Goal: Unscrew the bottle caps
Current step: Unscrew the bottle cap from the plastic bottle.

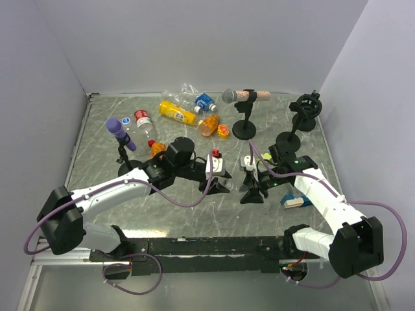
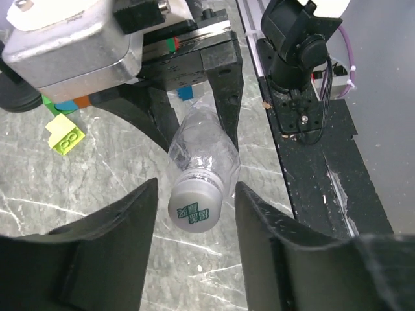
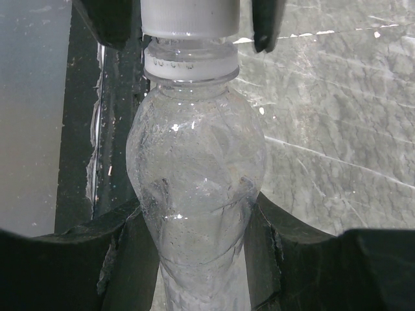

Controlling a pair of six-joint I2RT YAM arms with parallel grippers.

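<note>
Left gripper (image 2: 196, 194): jaws narrow, straddling white round plastic screw cap (image 2: 196, 206), a sliver of gap on each side.
Right gripper (image 3: 194, 217): clamped on clear crinkled plastic bottle (image 3: 194, 162).
Axis: the neck runs straight into the left jaws, so the left looks set to twist.

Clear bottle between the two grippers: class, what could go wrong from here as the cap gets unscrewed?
1. The left gripper brackets the white cap with a gap on either side. If it closes off-centre, it may slip when twisting.
2. The right gripper pinches the thin clear bottle at its body, so the bottle could crumple or turn along with the cap.
</note>
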